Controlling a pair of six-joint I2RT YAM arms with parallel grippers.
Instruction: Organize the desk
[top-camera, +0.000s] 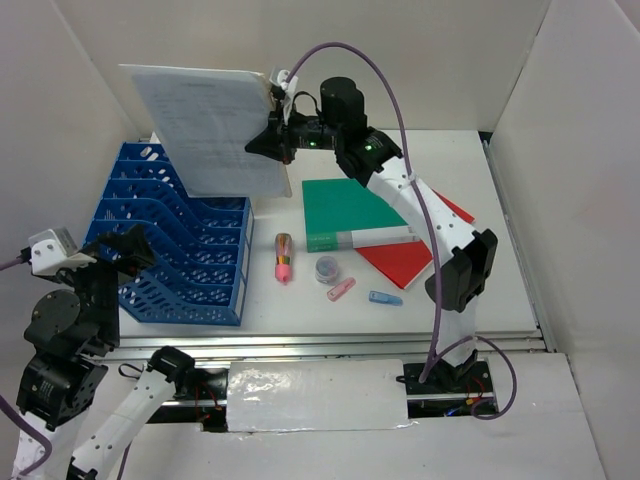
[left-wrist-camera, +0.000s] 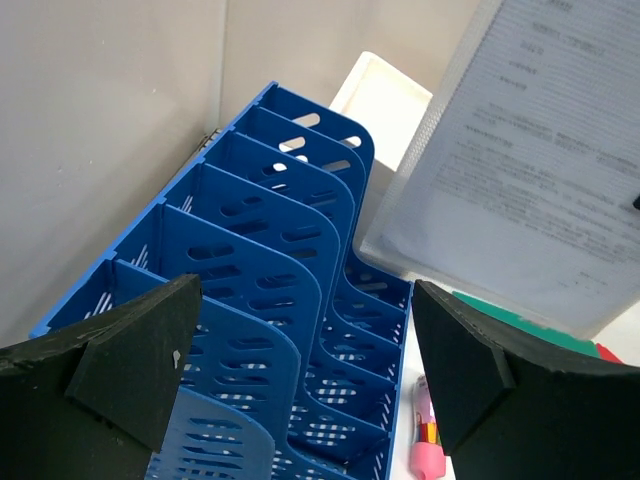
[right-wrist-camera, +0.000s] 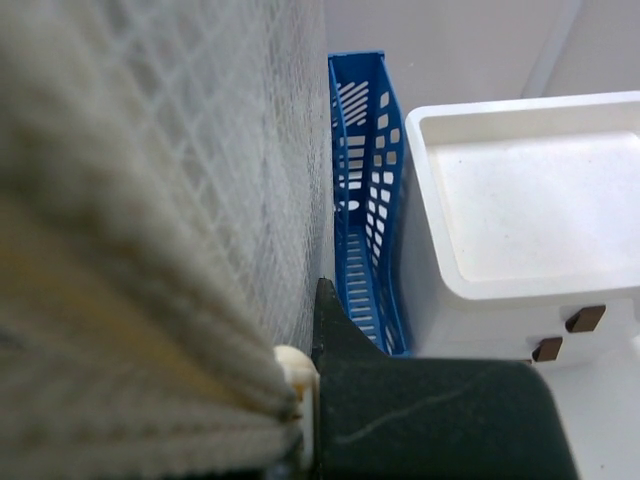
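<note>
My right gripper (top-camera: 272, 140) is shut on the edge of a translucent document sleeve (top-camera: 205, 125) with a printed sheet in it. It holds the sleeve upright above the back of the blue slotted file rack (top-camera: 175, 245). The sleeve fills the left of the right wrist view (right-wrist-camera: 150, 200), pinched against my black finger (right-wrist-camera: 420, 420). My left gripper (top-camera: 120, 250) is open and empty over the rack's front left, its jaws wide apart (left-wrist-camera: 305, 370) above the dividers (left-wrist-camera: 270, 250). The sleeve also shows in the left wrist view (left-wrist-camera: 530, 170). The white desk (top-camera: 470, 300) carries everything.
A green book (top-camera: 350, 210) lies on a red folder (top-camera: 400, 258) at centre. A pink pen pack (top-camera: 284, 258), a small round jar (top-camera: 326, 268), a pink piece (top-camera: 341, 290) and a blue piece (top-camera: 385, 298) lie nearby. A white box (right-wrist-camera: 520, 200) with brown knobs (right-wrist-camera: 585, 318) stands beside the rack.
</note>
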